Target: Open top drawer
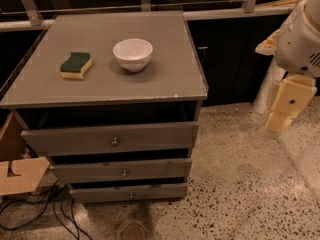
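The top drawer (pixel 112 138) is the tallest grey front of three in the grey cabinet, with a small round metal knob (pixel 114 141) at its centre. A dark gap shows between its upper edge and the cabinet top (pixel 165 79). Two slimmer drawers (pixel 122 171) (pixel 130 193) sit below it. My gripper (pixel 286 103), cream-coloured under a white arm (pixel 300 39), hangs to the right of the cabinet, about level with the top drawer. It is well apart from the knob and holds nothing.
A white bowl (pixel 132 54) and a green-and-yellow sponge (pixel 76 65) lie on the cabinet top. A cardboard box (pixel 17 171) and black cables (pixel 45 209) are at the lower left. Dark cupboards (pixel 230 54) stand behind. Speckled floor (pixel 240 184) spreads to the right.
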Available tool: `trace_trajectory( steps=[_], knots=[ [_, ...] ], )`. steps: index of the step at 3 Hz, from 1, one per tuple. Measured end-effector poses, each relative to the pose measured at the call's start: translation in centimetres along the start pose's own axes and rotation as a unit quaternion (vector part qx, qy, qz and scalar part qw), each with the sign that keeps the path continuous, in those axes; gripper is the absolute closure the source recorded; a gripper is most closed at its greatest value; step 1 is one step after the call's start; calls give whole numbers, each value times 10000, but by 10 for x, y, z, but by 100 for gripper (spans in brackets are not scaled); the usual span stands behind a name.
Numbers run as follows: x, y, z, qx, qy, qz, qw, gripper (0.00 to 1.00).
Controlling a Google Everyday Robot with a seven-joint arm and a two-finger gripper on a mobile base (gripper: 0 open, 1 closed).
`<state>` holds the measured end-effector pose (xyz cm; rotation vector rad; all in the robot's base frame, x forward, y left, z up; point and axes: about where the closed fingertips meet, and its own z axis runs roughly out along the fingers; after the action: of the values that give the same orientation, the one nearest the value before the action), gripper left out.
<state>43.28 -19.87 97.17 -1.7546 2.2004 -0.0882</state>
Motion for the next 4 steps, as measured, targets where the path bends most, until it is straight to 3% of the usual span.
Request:
trace_trajectory(
  steps=[2,3,4],
  knots=[
    [-61,10,26,-155,-332,-413,9985,0],
    [-61,10,26,-155,-332,-413,9985,0],
    [-69,27,46,-284,-311,-464,9980,0]
  ],
)
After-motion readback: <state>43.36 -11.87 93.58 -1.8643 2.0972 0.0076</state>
